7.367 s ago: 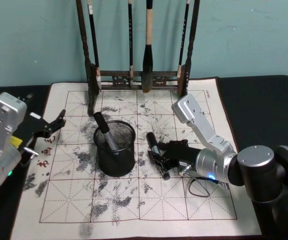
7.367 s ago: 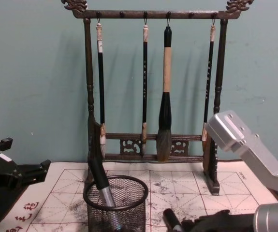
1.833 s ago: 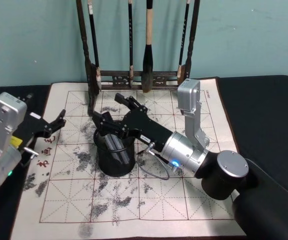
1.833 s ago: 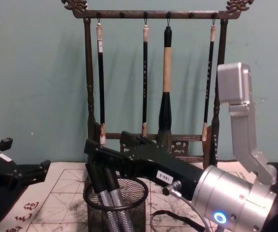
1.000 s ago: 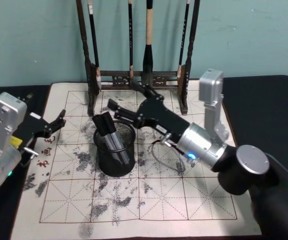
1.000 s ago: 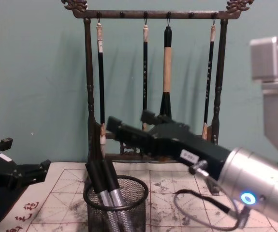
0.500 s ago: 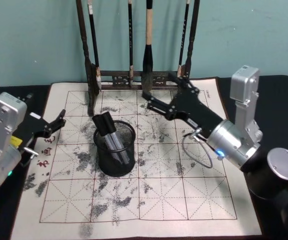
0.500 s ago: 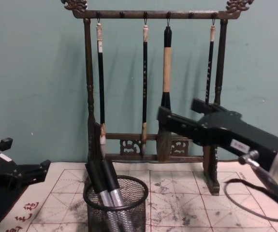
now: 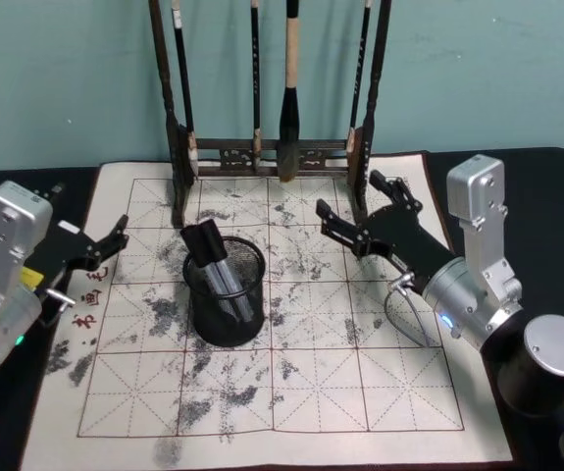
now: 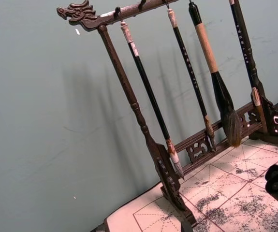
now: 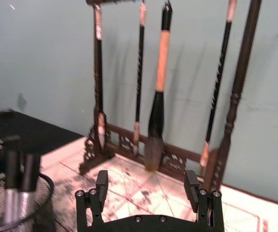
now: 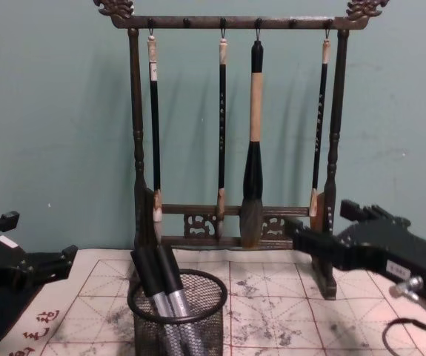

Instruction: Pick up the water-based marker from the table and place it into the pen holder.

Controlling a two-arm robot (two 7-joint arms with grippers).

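Two markers [image 9: 213, 267] stand slanted in the pen holder [image 9: 225, 290], the black mesh cup on the gridded cloth of the table [image 9: 360, 392], so I judge the placing done and the retreat in hand. My right gripper [image 9: 357, 211] hangs empty with fingers spread wide, right of the cup and before the brush rack [image 9: 262, 152]; my left gripper [image 9: 100, 250] rests parked at the cloth's left edge, its fingers apart too. Next I need only clear the rack; the red characters [image 9: 95, 294] near the left edge are too small to read.
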